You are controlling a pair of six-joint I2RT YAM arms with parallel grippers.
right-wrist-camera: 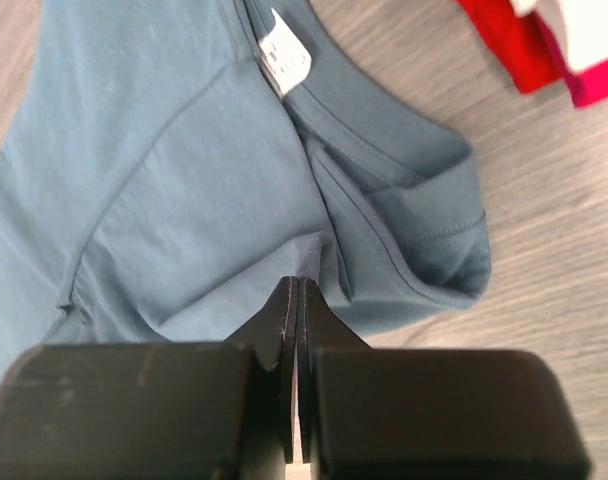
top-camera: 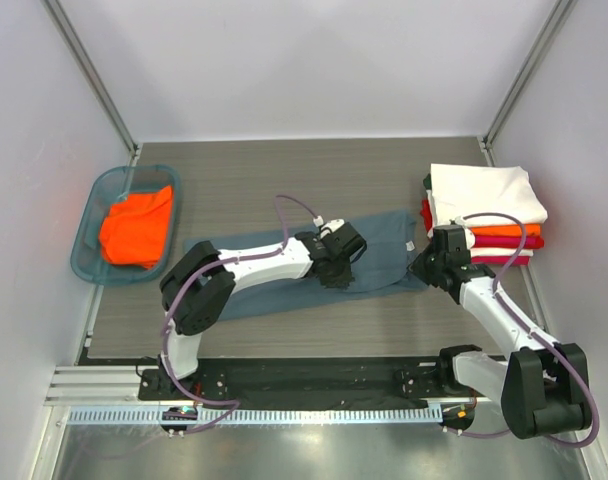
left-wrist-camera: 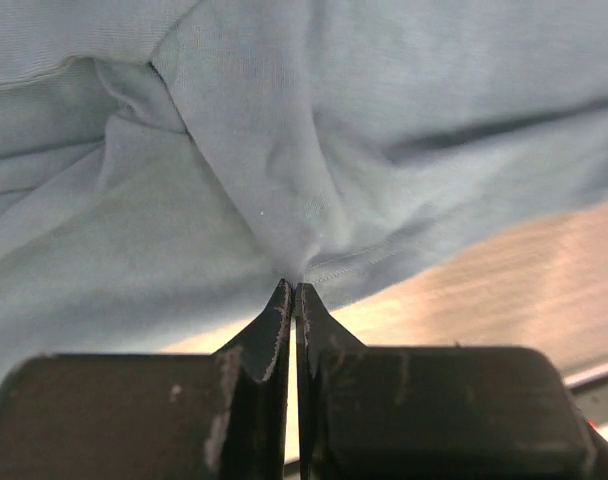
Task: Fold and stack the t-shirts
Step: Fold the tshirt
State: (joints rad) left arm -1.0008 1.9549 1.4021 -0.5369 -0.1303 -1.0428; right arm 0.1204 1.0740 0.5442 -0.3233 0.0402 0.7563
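Your left gripper, right gripper both shut on thin slate blue-grey cotton t-shirt pinches; pull unevenly and one slips.

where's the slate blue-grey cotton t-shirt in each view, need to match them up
top external: the slate blue-grey cotton t-shirt lies spread across the middle of the grey wooden table.
left wrist: it fills the upper picture, with its hem pinched in the left gripper.
right wrist: it fills the left and centre, with a fold pinched in the right gripper.
shared landmark: the small white neck label, visible in top external and right wrist only.
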